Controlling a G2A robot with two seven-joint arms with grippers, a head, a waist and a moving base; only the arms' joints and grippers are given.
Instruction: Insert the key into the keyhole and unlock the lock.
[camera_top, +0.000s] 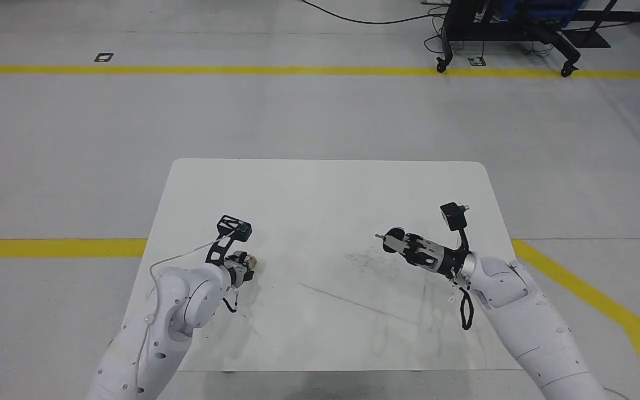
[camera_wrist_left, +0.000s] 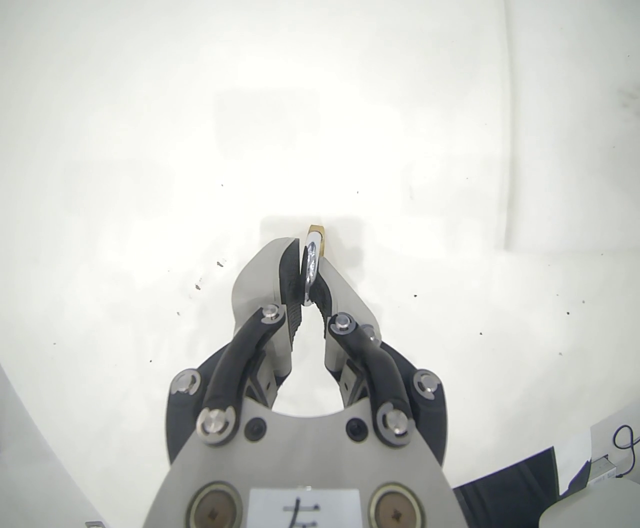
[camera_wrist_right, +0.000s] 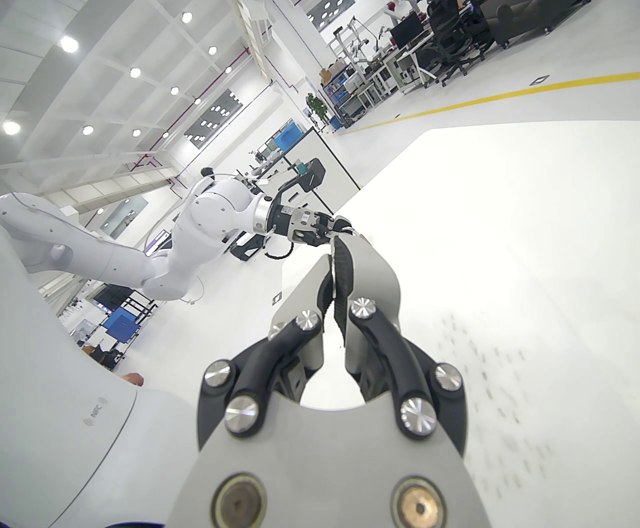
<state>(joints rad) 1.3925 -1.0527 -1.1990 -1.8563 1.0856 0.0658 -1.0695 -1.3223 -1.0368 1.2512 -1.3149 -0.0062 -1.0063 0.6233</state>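
Left gripper clamped on the shackle of the lock; right gripper pinched shut on what looks like the key.
The lock's brass body sits past the left fingertips, low over the table; the key juts toward it as a thin sliver, well apart; insertion seems not yet begun; the next move calls for closing that gap with the key tip lined up on the keyhole.
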